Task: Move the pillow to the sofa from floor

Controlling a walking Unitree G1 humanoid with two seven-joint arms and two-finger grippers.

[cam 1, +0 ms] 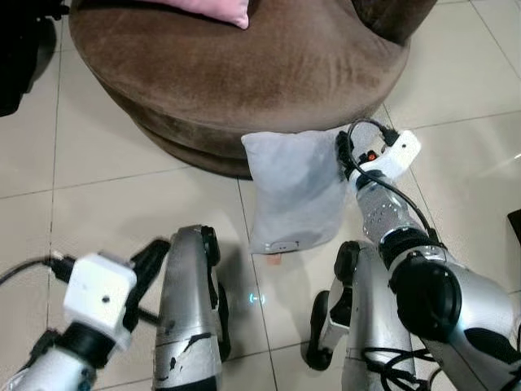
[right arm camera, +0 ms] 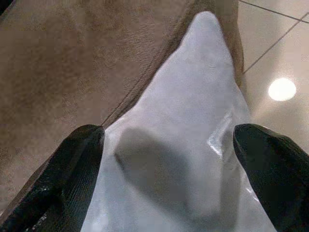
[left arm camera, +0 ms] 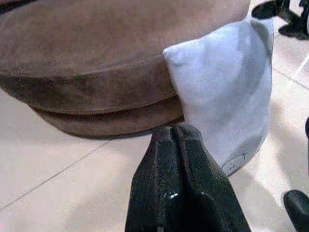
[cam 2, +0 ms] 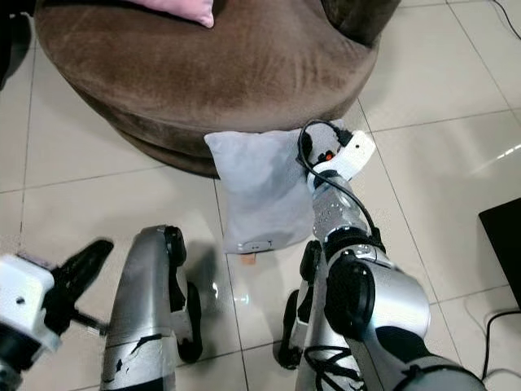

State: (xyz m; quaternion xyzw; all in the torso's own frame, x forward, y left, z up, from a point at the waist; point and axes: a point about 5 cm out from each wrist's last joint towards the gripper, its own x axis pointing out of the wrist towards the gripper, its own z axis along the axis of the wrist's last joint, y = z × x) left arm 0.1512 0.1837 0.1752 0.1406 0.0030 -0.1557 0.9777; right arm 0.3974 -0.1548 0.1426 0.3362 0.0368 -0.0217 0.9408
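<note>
1. Step in hand: the approach to grasp. The grey pillow (cam 1: pixel 297 191) is not yet lifted. It stands on the tiled floor (cam 1: pixel 106 212), leaning against the base of the round brown sofa (cam 1: pixel 244 73).

2. Right pincer (right arm camera: pixel 169 140): the right wrist view shows its two black fingers (right arm camera: pixel 72 159) spread wide, one on each side of the pillow's upper part. The fabric lies between them, and no contact with either finger can be confirmed.

3. Right arm pose: in the head views the silver arm reaches forward and down from the robot's right side. Its white wrist unit (cam 1: pixel 391 155) sits at the pillow's upper right corner, just beside the sofa's edge.

4. Left pincer (left arm camera: pixel 176 140): its fingers are pressed together with nothing between them. It points toward the lower sofa edge and the pillow's left side, well short of both.

5. Left arm pose: it is held low at the robot's left, near the left leg, and appears idle.

6. Next move, as judged: lower the right pincer until the fabric sits well between the fingers, then close firmly. The pillow is soft and will compress, so a shallow corner pinch risks slipping.

7. After the grasp, the lift must clear the sofa's rim. A pink cushion (cam 1: pixel 216 10) lies at the far side of the seat; the near seat area is free for placement.
</note>
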